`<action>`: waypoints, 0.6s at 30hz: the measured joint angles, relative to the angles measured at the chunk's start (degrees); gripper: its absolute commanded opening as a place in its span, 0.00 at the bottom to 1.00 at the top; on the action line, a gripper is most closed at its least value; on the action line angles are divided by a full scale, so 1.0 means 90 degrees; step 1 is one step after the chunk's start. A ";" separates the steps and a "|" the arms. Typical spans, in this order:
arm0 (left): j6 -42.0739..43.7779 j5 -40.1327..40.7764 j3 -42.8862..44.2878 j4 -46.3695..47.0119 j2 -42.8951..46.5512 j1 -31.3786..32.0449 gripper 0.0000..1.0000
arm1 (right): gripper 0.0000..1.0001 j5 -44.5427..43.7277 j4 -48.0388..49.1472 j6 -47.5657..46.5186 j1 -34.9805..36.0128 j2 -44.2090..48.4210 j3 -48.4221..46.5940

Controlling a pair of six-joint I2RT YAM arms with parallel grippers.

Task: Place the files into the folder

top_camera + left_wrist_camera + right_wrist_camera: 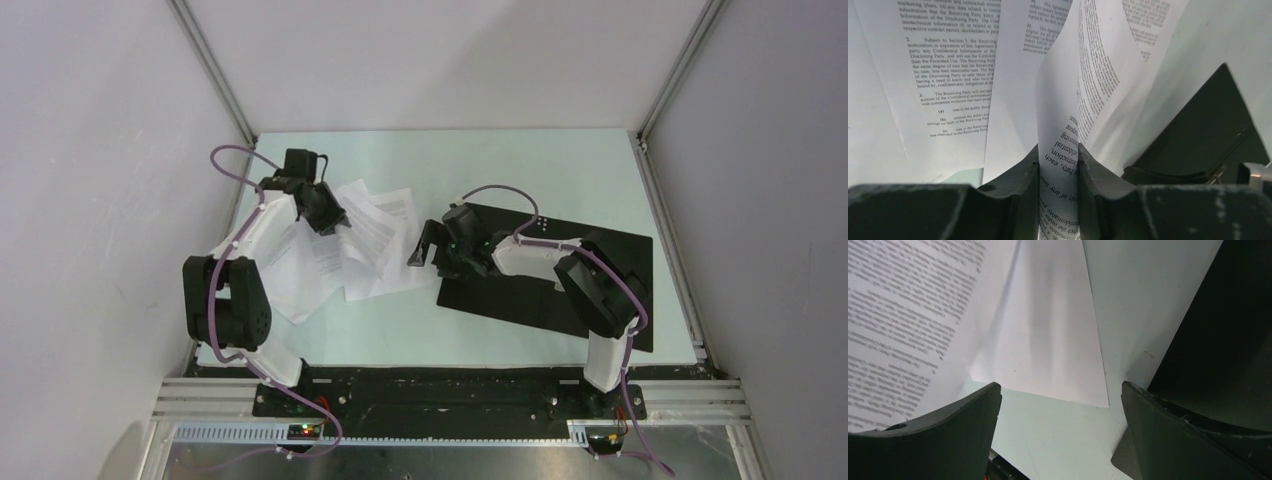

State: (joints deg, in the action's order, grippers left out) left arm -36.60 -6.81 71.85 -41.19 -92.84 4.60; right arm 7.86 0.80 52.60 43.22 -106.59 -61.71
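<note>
Paper sheets: a loose, skewed fan of printed white pages on the left half of the bench. They overlap one another, and none is in the folder yet.
Folder: lies open with its black inside up on the right half of the bench. Its left edge is near the right edge of the fan but apart from it, and the right arm reaches across it.
Left gripper: partly open around a fold of one sheet, which buckles up into a ridge between its fingers.
Right gripper: spread wide and holding nothing. It hangs low over the bare strip between a corner of the fan and the folder's edge.
Weight: very light, I judge, so the load will not matter.
Stiffness: floppy. The pinched page already bends under its own span and will droop or curl when carried.
Slip: the pages probably slide easily over each other and over the bench, so a pinch on one may leave the rest behind.
Fragility: a hard pinch creases the paper, and a snag on the folder's edge could tear it.
Where to hold: near an edge or corner, through as many layers as possible, with the free side supported.
Entry: lead with a flat edge, low over the black face.
</note>
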 measured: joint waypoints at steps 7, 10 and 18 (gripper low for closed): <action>-0.0624 0.0459 0.0036 0.0134 -0.0080 -0.0095 0.39 | 0.94 0.0117 -0.0712 -0.0442 -0.0146 -0.0512 -0.1219; -0.0848 0.0811 -0.0209 0.0185 -0.0204 -0.0061 0.51 | 0.94 0.0117 -0.0896 -0.0699 -0.0262 -0.0967 -0.1982; -0.1163 0.1445 -0.0627 0.0109 -0.0520 0.0262 0.98 | 0.94 0.0061 -0.1537 -0.1236 -0.0508 -0.2093 -0.3526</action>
State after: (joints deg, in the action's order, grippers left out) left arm -47.07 6.20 66.22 -40.21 -97.51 6.96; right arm 8.40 -13.04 41.47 38.65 -125.43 -93.45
